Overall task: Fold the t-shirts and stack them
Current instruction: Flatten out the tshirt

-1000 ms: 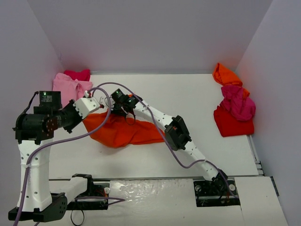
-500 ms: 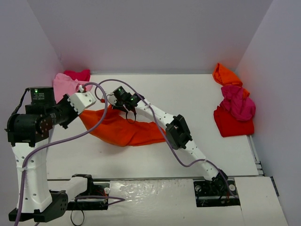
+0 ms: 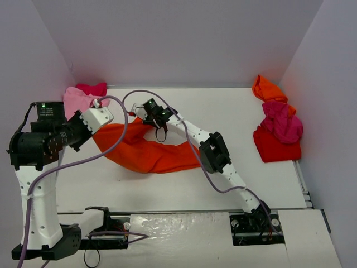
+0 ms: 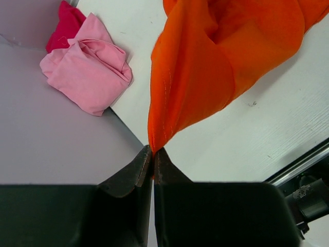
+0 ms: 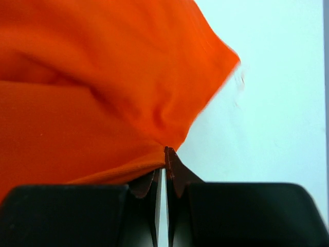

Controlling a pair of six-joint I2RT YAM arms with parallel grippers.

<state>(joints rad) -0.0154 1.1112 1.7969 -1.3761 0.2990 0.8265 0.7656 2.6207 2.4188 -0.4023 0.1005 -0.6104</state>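
orange-red t-shirt (image 3: 150, 156) sags between left gripper (image 4: 153, 153) and right gripper (image 5: 164, 154), both pinched tight on its edges.

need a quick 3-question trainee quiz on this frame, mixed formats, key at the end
1. True or false: the left tool is open and empty.
2. What is the right tool pinching? A) nothing B) the orange-red t-shirt C) the left tool
3. Fill in: of the two t-shirts at the far left corner of the table, the one nearer the arms is ___.
Key: 1 false, it is shut on the orange-red t-shirt. 2 B. 3 the light pink t-shirt.
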